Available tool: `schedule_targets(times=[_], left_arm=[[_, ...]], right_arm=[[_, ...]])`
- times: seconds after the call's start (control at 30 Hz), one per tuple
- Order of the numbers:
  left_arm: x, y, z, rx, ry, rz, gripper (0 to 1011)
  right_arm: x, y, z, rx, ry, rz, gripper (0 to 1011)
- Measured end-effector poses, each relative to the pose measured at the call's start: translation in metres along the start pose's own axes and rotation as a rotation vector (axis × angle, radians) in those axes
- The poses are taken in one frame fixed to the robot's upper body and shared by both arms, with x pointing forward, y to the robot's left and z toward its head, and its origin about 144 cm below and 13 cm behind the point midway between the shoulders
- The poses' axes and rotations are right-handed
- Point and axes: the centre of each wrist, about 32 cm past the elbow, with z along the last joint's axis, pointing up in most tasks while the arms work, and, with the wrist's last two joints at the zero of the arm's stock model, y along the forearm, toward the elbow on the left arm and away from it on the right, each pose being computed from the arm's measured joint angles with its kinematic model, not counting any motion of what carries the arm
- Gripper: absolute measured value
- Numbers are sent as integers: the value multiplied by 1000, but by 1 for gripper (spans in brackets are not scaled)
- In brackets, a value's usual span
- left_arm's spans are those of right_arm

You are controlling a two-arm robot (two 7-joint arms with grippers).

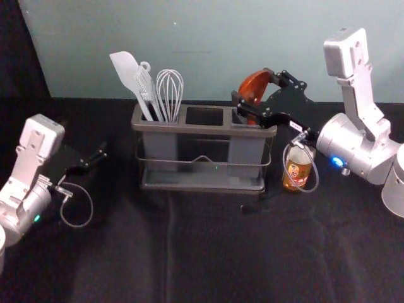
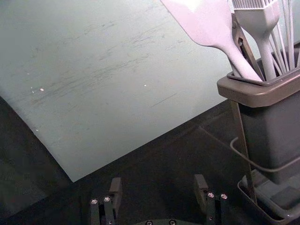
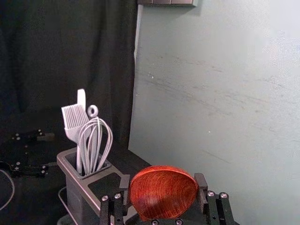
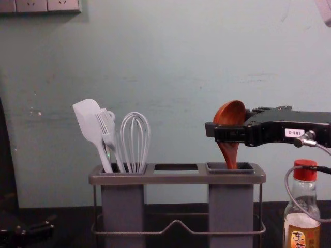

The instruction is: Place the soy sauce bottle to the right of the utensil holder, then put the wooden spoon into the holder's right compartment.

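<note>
Right tool (image 1: 255, 95) clamped, reaching inward | left tool (image 1: 87, 139) spread, parked left

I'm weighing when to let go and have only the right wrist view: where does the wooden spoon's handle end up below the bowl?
Observer: In the chest view, the wooden spoon's handle reaches down into the right compartment.
Operator: Is the right gripper above the rim there?
Observer: Yes, the chest view shows it above the rim, reaching in nearly level from the right.
Operator: And the bottle step?
Observer: The head view shows the soy sauce bottle standing to the right of the utensil holder.
</note>
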Motion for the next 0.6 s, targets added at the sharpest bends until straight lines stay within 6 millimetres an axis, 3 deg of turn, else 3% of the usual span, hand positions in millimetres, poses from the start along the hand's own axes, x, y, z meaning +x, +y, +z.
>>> schedule_targets(times=[0.3,0.47,0.6], left_arm=[[0,0,0,0,0,0,1005],[0,0,0,0,0,0,1005],[0,0,0,0,0,0,1005]], right_arm=[[0,0,0,1,0,2,842],[0,0,0,2,0,2,964],[0,0,0,2,-1,2,1002]])
